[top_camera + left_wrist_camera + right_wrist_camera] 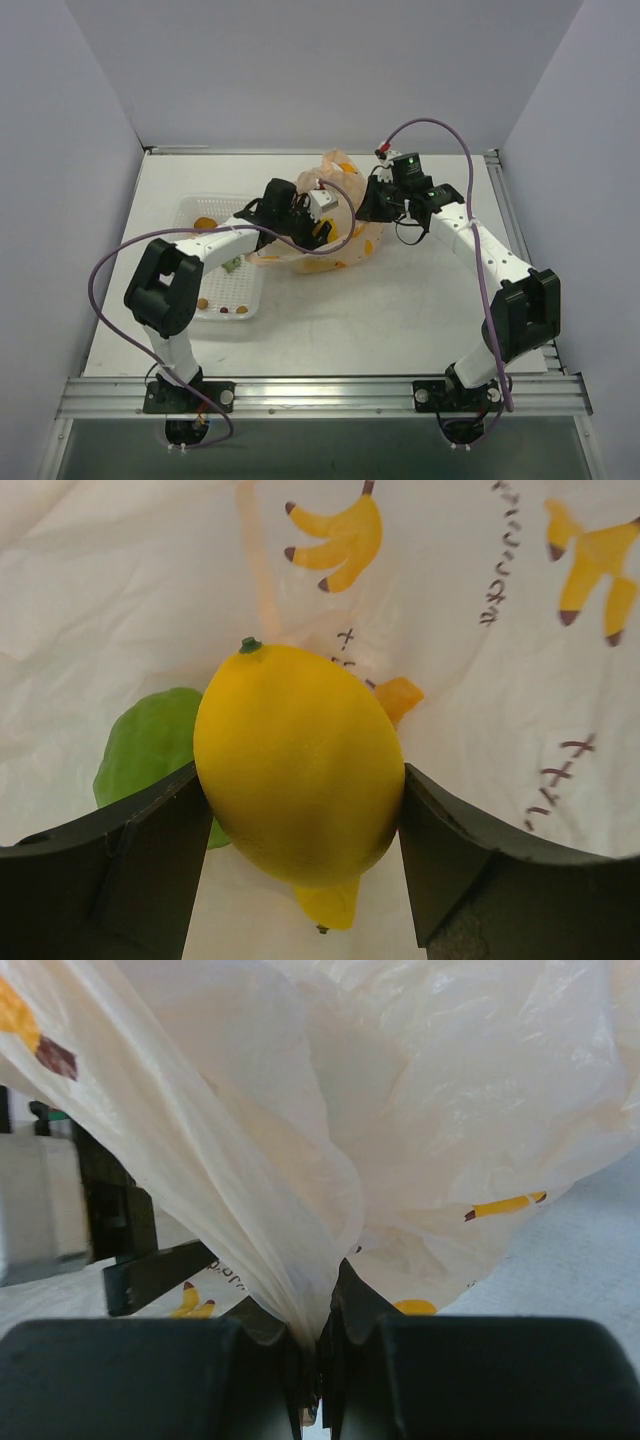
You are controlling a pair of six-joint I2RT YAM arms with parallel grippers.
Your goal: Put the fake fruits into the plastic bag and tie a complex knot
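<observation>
The peach plastic bag (345, 252) with banana prints lies mid-table, its mouth held up. My left gripper (318, 228) reaches inside it. In the left wrist view a yellow lemon-shaped fake fruit (300, 765) fills the gap of the left gripper (302, 798), touching both dark fingers (140, 845). Behind it, on the bag's inner wall (150, 590), rest a green round fruit (150, 742) and an orange piece (400, 695). My right gripper (366, 204) is shut on a gathered fold of the bag (400, 1110), pinched between its jaws (318, 1345).
A white mesh tray (186, 212) stands left of the bag, holding an orange fruit (205, 222), a small green piece (232, 265) and small brown bits (203, 302). Purple cables loop over both arms. Grey walls close in the table on three sides.
</observation>
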